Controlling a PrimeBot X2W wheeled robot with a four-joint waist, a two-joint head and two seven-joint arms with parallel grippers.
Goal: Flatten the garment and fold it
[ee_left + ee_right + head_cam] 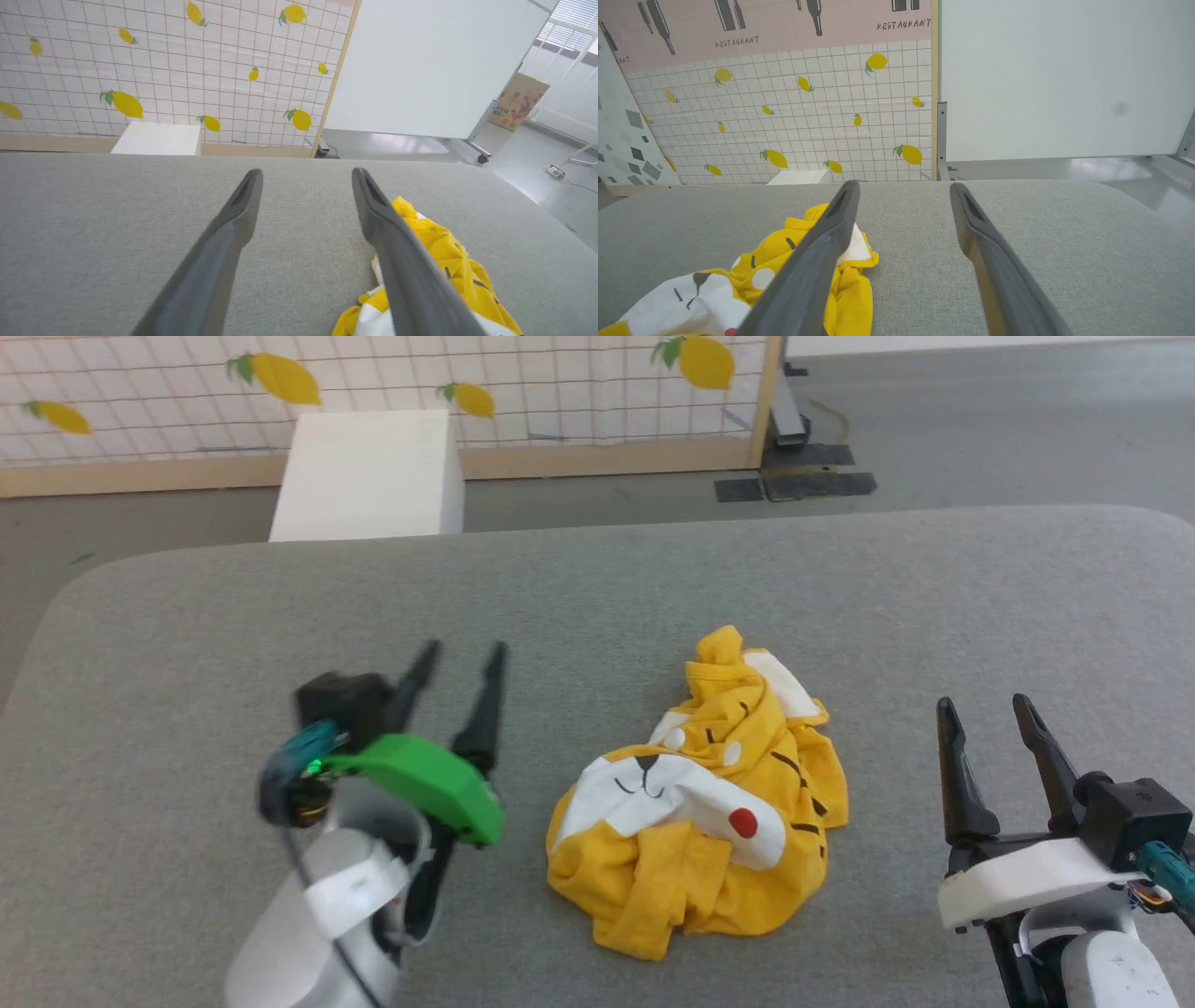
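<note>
Since the garment (695, 803) is bunched into a crumpled heap out on the grey tabletop (653, 569), nothing's flattened yet, so I'd call this the very start; what the next grab hinges on is which side of the garment each claw sits; the left claw (464, 651) is just beside the garment on its left, fingers spread wide and holding nothing; the right claw (982, 703) is off the garment's other side, also wide and empty, but with a clearly bigger strip of bare tabletop between it and the cloth; so left is the nearer arm, I reckon; the garment's long axis runs roughly away from the robot, from a folded yellow flap at its near end up to a little peak at its far end, leaning a bit toward the right claw; the printed face with the white muzzle and one red cheek dot looks up from about its middle; both claws point along that axis, not across it, so either one would have to swing inward to catch an edge; which fold is hem or sleeve I can't tell.
</note>
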